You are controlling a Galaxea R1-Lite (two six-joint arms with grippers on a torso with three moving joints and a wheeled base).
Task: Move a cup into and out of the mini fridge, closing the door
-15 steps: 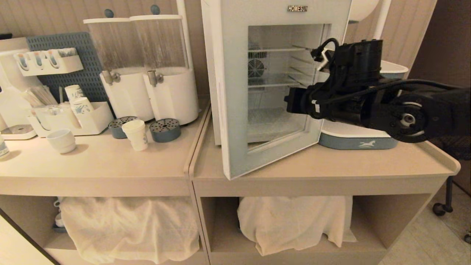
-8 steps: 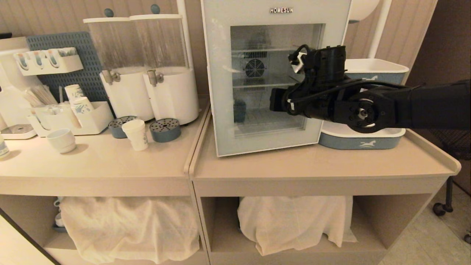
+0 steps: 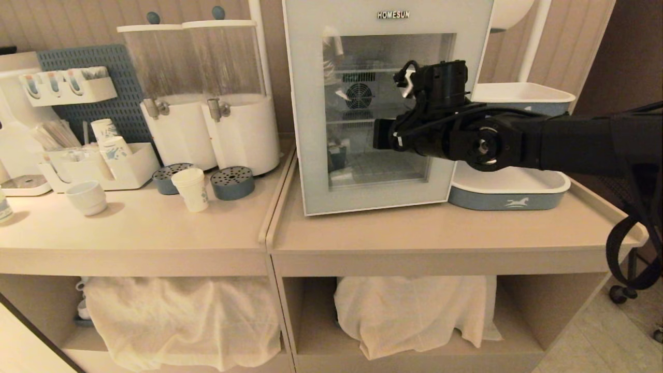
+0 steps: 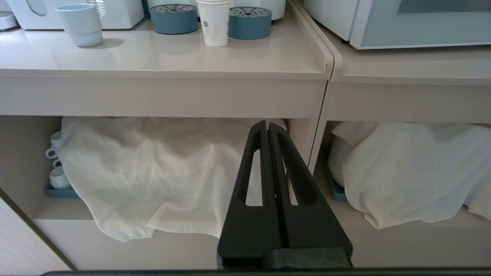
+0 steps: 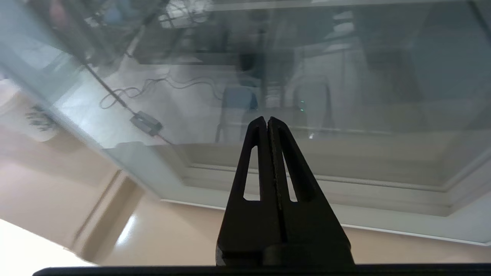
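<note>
Two pale counters [image 3: 440, 238] stand side by side against a ribbed wall in the head view. On the right one sits the mini fridge [image 3: 386, 15], its door [image 3: 305, 114] flush against the cabinet. The right gripper [image 3: 382, 141] reaches across in front of the glass, fingers pressed together and empty. The cup [image 3: 191, 189] stands on the left counter near two round blue drip trays [image 3: 232, 183], well apart from the fridge.

From the left wrist, the left gripper [image 4: 267, 124] hangs low before the cloth-draped lower shelf [image 4: 153, 176], fingers pressed together, with the cup [image 4: 213, 22] up on the counter beyond.

From the right wrist, the right gripper [image 5: 267, 120] points at the door's glass [image 5: 307, 96] just above its lower frame; whether the tips touch it cannot be told.
</note>
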